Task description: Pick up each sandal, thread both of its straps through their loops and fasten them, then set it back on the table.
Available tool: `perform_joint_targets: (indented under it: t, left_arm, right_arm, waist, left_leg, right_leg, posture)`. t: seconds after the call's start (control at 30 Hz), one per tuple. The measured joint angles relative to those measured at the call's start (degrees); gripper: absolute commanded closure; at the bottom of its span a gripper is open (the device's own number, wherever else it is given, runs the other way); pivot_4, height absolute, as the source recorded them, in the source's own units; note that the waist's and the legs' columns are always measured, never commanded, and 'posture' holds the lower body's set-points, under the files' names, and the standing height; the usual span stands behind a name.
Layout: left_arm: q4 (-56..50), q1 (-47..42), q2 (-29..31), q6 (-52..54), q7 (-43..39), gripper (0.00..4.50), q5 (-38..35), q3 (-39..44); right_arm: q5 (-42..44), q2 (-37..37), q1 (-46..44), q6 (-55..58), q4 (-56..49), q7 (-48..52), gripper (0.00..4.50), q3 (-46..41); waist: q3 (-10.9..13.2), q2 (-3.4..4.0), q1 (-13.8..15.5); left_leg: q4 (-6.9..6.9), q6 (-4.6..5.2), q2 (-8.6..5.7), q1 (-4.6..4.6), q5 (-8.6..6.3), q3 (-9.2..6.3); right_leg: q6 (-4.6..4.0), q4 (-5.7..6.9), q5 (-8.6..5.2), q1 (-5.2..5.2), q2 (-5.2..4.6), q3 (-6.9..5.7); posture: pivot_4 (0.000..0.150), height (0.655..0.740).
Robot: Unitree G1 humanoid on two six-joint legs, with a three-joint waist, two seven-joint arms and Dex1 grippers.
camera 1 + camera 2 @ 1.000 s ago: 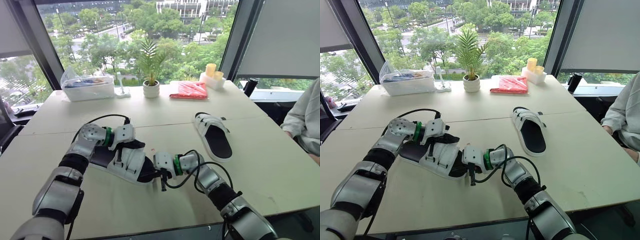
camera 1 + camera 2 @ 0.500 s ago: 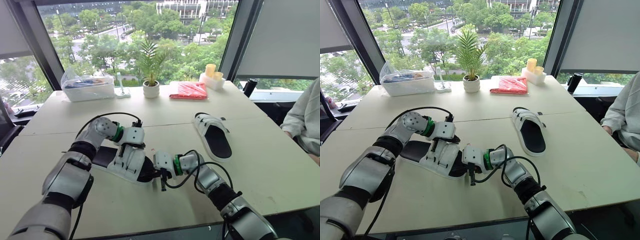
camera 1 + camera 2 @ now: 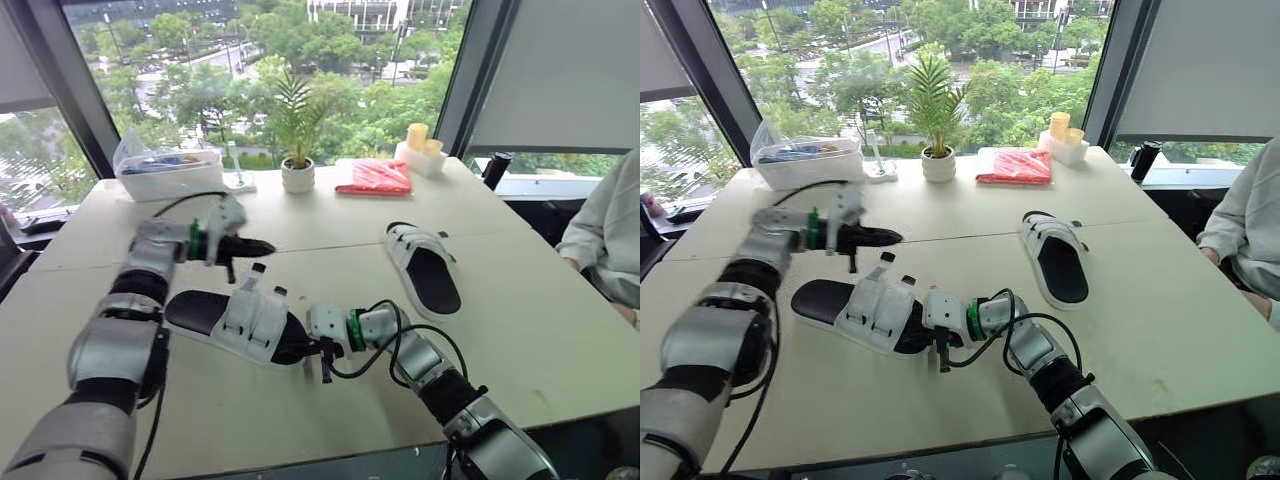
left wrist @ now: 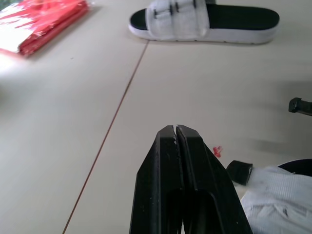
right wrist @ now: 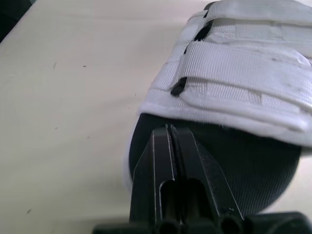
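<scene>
Risk one is slip. Near sandal lies flat on the table, toe toward the right gripper, whose fingers are pressed together with nothing between them, tips at the edge of the black sole. That is a nudge at most, not a hold, so any tug on a strap would likely drag or spin the sandal across the smooth top. Left gripper hangs above the table just beyond the sandal, fingers likewise closed and empty. It must open before it can take anything; if it goes in closed it would push the strap down instead of catching it. Two strap ends stand up off the side facing the left gripper, which suggests those straps are not fastened. The straps lie across the upper, and I cannot tell whether they are threaded. The raised ends are small and floppy, so a pinch may miss, or grab the upper with them. The right arm's cable loops close to the toe and could snag if the sandal is lifted. Far sandal sits well apart on the right side of the table, untouched. A person's sleeve is at that edge, which matters when reaching for it.
</scene>
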Motion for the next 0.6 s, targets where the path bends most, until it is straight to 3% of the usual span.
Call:
perform_joint_targets:
  t: [0.17, 0.37, 0.47, 0.6]
  left_arm:
    - [-11.91, 12.79, 5.26, 21.28, -6.94, 4.48, -4.94, 0.72]
    - [-22.51, 20.75, 10.05, 39.73, -9.3, 4.48, -9.59, 0.73]
    - [-25.29, 22.09, 10.38, 44.17, -8.77, 3.72, -11.06, 0.74]
    - [-26.86, 22.46, 10.37, 48.91, -8.22, 1.84, -13.08, 0.75]
  right_arm:
    - [0.63, -4.06, 2.86, 5.58, -10.57, -0.53, 4.5, -1.08]
    - [0.7, -10.48, 3.11, 9.51, -22.57, -1.1, 4.5, -4.2]
    - [1.24, -13.48, 3.19, 11.27, -26.19, -1.2, 4.5, -5.58]
    - [2.22, -17.73, 3.64, 13.25, -29.3, -1.13, 4.5, -7.99]
  waist:
    - [0.03, 0.0, 0.08]
    - [0.1, -0.11, 0.68]
    - [0.1, -0.11, 0.93]
    - [0.1, -0.11, 1.41]
  left_leg:
    - [0.02, 0.0, 0.01, -0.16, 0.0, -0.03]
    - [0.08, -0.01, 0.0, -0.21, 0.0, -0.07]
    - [0.08, -0.01, 0.0, -0.2, 0.0, -0.06]
    - [0.08, 0.0, 0.01, -0.2, 0.0, -0.05]
  right_leg:
    - [-0.01, 0.01, 0.0, -0.15, -0.02, 0.08]
    - [-0.02, 0.0, 0.01, -0.14, -0.08, 0.06]
    - [-0.02, -0.01, 0.01, -0.12, -0.1, 0.07]
    - [-0.03, -0.02, 0.01, -0.13, -0.12, 0.08]
  posture:
    - [0.15, 0.74]
    - [0.15, 0.74]
    - [0.15, 0.74]
    - [0.15, 0.74]
